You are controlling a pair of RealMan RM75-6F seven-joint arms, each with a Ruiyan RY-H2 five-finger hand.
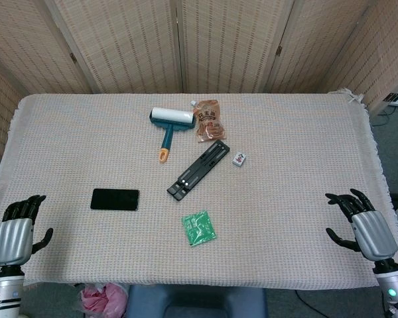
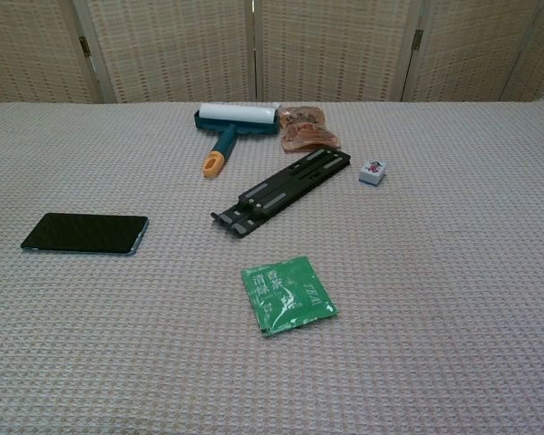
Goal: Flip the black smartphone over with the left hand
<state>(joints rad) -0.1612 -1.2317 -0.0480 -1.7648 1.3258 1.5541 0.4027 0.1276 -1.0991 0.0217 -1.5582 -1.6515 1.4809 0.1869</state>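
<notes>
The black smartphone (image 1: 115, 199) (image 2: 85, 233) lies flat on the woven tablecloth, left of centre, its dark glossy face up. My left hand (image 1: 16, 232) hovers at the table's near left corner, well to the left of the phone and nearer to me, fingers apart and holding nothing. My right hand (image 1: 363, 224) is at the near right corner, also open and empty. Neither hand shows in the chest view.
A lint roller (image 1: 170, 125) and a brown snack packet (image 1: 209, 120) lie at the back centre. A black folding stand (image 1: 198, 169), a small tile (image 1: 239, 159) and a green tea sachet (image 1: 199, 228) sit mid-table. The table's front edge (image 1: 186, 283) is close to the hands.
</notes>
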